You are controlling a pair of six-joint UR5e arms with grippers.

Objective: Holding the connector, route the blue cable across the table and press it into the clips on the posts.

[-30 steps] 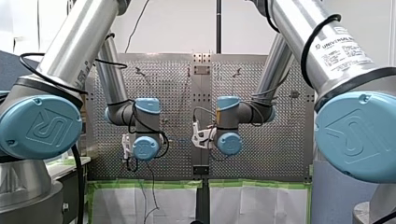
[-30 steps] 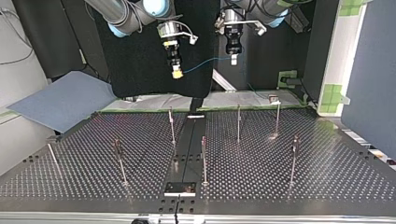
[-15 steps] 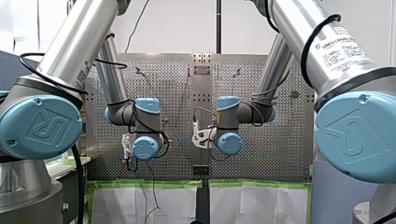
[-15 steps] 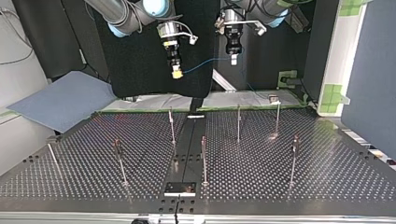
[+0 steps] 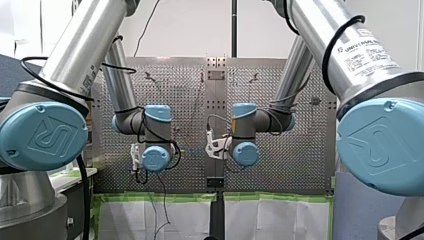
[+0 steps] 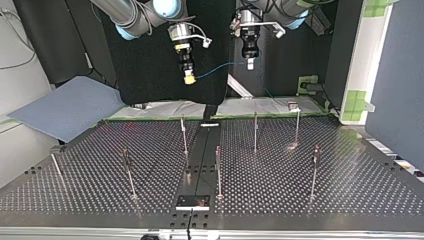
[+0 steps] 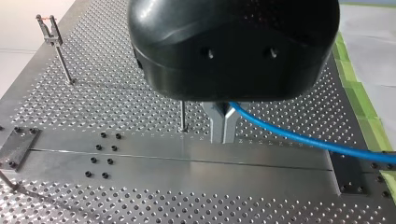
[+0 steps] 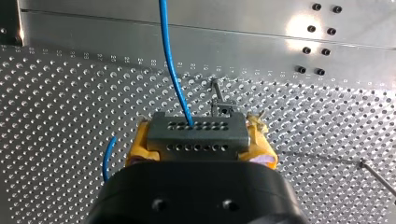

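Blue cable (image 6: 216, 71) is being held strung between both grippers, well above the table (image 6: 320, 205) and its posts (image 6: 184, 135). The connector (image 8: 198, 133) is being clamped by my right gripper (image 6: 189, 78), and the cable is being pinched by my left gripper (image 7: 222, 127). Nothing is being seen to shift since a second ago, so routing is judged not begun. No container is being shown.

blue cable (image 6: 220, 68) spanning midair, grey connector (image 8: 198, 133) at its end
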